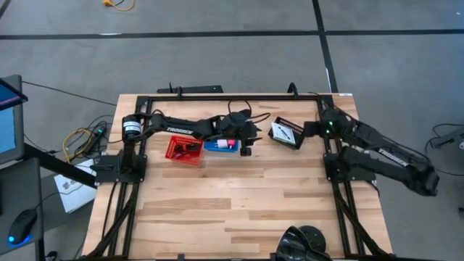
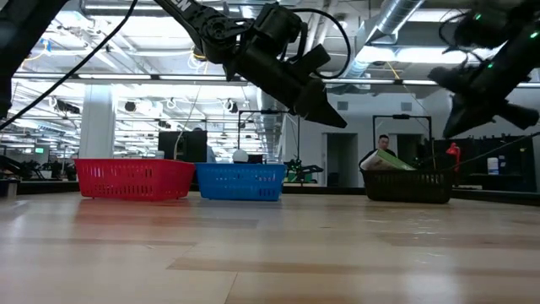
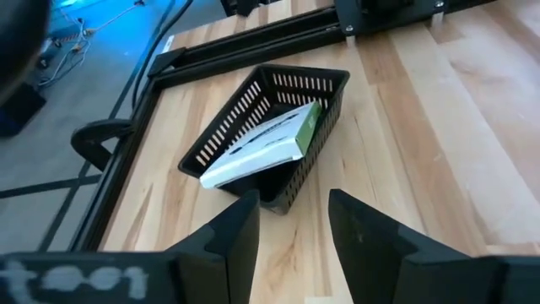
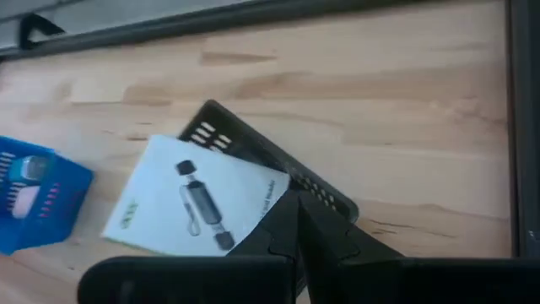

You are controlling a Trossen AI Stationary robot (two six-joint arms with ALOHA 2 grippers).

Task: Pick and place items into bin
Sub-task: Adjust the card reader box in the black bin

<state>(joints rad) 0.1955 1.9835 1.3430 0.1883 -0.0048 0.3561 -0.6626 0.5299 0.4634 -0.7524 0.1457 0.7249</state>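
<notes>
Lying tilted in the black basket (image 3: 325,93), white card packet (image 3: 261,143); left jaws apart, empty.

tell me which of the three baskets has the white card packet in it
The black basket, the one nearest the right arm's side. The white card packet lies tilted inside it, one end propped over the rim. The red basket and blue basket do not hold it.

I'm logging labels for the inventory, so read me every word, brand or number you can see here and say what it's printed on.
Left arm: white lettering along the link, too small to read.
White card packet in the black basket: small green word near one corner and a line of print on an edge, both too blurred to read.
Left pincer: white marks on its housing, too blurred to read.
Nothing else legible.
</notes>
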